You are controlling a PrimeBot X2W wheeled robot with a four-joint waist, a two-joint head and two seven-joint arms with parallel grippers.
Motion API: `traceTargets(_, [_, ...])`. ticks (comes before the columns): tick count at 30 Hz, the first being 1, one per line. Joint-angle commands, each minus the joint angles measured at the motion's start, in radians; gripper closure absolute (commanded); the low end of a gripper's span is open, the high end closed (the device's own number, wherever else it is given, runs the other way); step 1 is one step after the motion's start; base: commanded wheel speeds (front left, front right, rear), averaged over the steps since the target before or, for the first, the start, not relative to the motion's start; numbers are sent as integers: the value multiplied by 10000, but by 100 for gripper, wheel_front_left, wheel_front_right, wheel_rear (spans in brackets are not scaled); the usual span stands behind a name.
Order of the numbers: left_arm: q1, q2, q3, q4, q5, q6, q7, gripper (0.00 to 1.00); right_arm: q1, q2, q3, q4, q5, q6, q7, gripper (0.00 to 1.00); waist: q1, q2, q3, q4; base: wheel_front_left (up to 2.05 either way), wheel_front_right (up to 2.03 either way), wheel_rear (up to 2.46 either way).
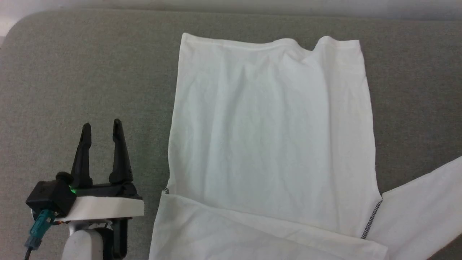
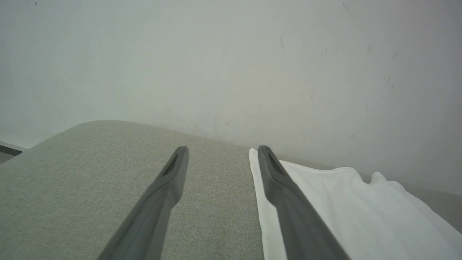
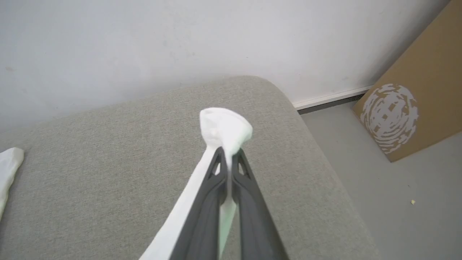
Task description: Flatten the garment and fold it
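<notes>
On the floor (image 3: 397, 216) beside the grey padded surface (image 3: 108, 173), a cardboard box (image 3: 415, 108) stands near the wall (image 3: 144, 36); the right gripper (image 3: 227, 153) pinches the garment (image 1: 270, 144), and the left gripper (image 1: 102, 126) is spread wide.

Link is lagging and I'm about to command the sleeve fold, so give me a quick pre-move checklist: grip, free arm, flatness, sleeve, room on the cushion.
1. Grip: right gripper shut on the sleeve end, fabric bunched above the tips: ok.
2. Free arm: left gripper open, beside the garment and apart from it: ok.
3. Flatness: far edge puckered, shallow creases across the body: not ok.
4. Twist in the sleeve: it runs out of the head view: cannot tell.
5. Room: far edge lies close to the cushion's back edge: not ok.
</notes>
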State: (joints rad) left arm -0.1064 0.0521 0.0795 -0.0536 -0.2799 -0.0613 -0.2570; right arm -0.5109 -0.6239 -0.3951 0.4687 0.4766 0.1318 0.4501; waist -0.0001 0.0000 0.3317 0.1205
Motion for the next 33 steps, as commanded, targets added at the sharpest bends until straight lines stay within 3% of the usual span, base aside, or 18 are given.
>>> traceTargets(1, [174, -16, 82, 47, 110, -80, -47, 0, 361, -35, -301, -200, 33, -11, -119, 100, 1, 0, -733, -536, 0, 0, 0])
traceTargets(7, [691, -16, 317, 241, 118, -98, -47, 0, 2028, 509, -873, -2053, 324, -11, -352, 100, 1, 0, -1525, -683, 0, 0, 0])
traceTargets(14, [1270, 39, 376, 404, 101, -72, 22, 0, 3967, 2388, -220, -5411, 1116, -11, 478, 100, 1, 0, -2338, -667, 0, 0, 0])
traceTargets(19, [1418, 157, 394, 441, 61, -58, 197, 0, 4748, 4023, 1221, -7011, 1034, -11, 835, 100, 1, 0, -2714, -589, 0, 0, 0])
traceTargets(22, [1472, 214, 381, 428, 54, -39, 313, 0, 4916, 4997, 2477, -7205, 940, -11, 862, 100, 1, 0, -2819, -519, 0, 0, 0])
traceTargets(25, [1476, 258, 359, 449, 26, -34, 399, 0, 4985, 5521, 3751, -6843, 1259, -11, 706, 100, 1, 0, -2864, -367, 0, 0, 0])
traceTargets(33, [1291, 316, 212, 605, -37, -42, 520, 0, 4216, 5730, 7242, -4896, 2428, -11, -380, 100, 1, 0, -2669, 202, 0, 0, 0])
